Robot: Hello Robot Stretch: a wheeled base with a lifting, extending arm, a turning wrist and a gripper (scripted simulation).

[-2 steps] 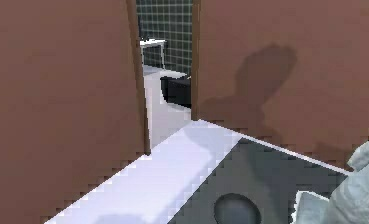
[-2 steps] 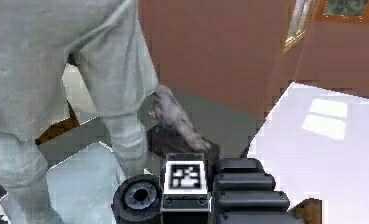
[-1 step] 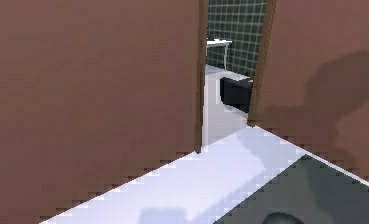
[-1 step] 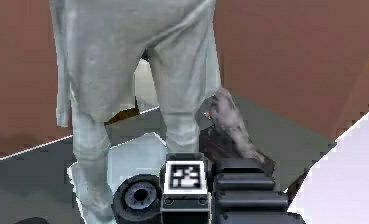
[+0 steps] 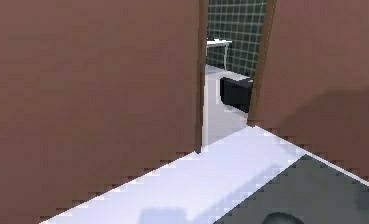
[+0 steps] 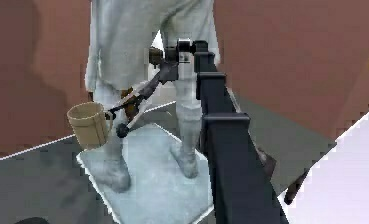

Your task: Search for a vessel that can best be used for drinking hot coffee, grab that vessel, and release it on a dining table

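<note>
In the arm side view a tan wooden mug (image 6: 90, 122), shaped like a small barrel, hangs at the far end of my gripper (image 6: 121, 121), clear of the floor; the gripper holds it. The thin fingers slant down and left from the gripper's dark body (image 6: 164, 72). The dark arm bar (image 6: 220, 135) rises from the bottom edge, with white marker squares (image 6: 197, 48) at its end. Behind the fingers stand the legs of a white statue (image 6: 142, 60).
The statue stands on a pale plinth (image 6: 152, 170) on dark floor, with a brown wall behind it. In the forward view a brown wall (image 5: 92, 80) is close ahead. A doorway (image 5: 232, 70) right of it shows green tiles, a dark box and white furniture. A pale floor strip (image 5: 212, 165) leads there.
</note>
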